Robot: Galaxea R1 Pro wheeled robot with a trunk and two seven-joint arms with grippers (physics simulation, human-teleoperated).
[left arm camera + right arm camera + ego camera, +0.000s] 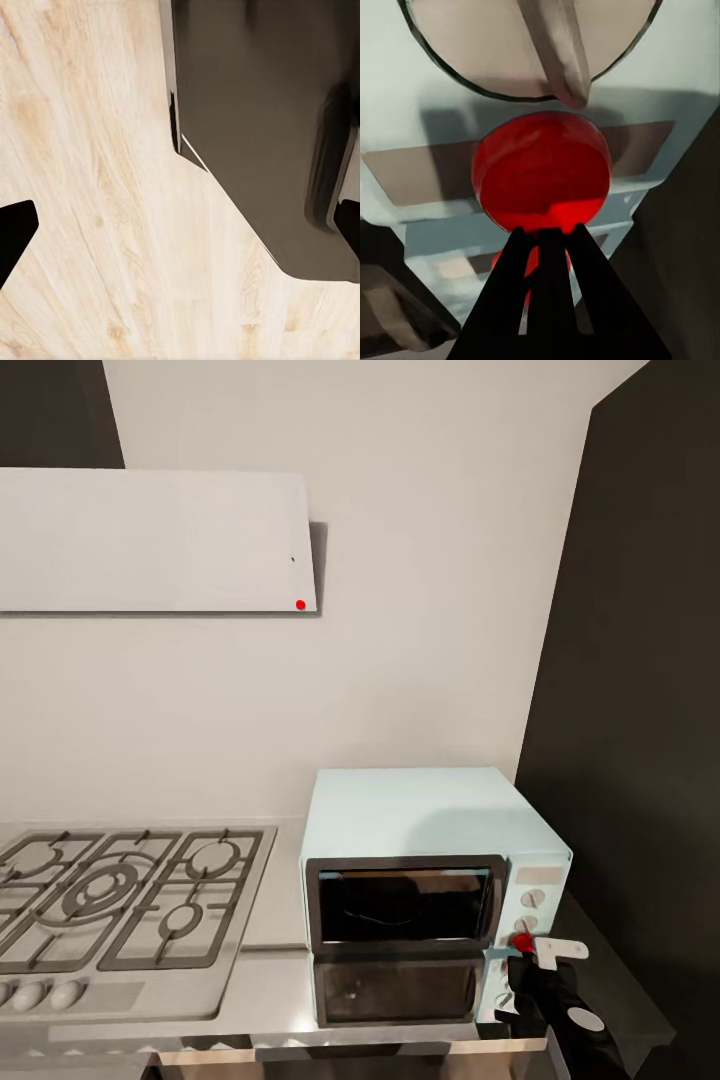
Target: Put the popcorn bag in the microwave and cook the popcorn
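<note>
The pale mint-blue microwave (430, 820) stands on the grey countertop (275, 925) with its dark glass door closed. Nothing can be made out through the glass, and the popcorn bag and popcorn are hidden from me. My right gripper (527, 957) is at the microwave's right-hand panel, shut, its tips against a round red button (521, 941) below the pale knobs. Up close in the right wrist view, the black fingertips (547, 247) meet at the lower edge of the red button (540, 172). My left gripper (180, 240) hangs open over the wooden floor (97, 187), holding nothing.
A gas hob (110, 900) with grey grates lies left of the microwave, under a white hood (150, 540). A tall dark panel (640, 710) rises close on the microwave's right. My own dark base (262, 112) is near the left gripper.
</note>
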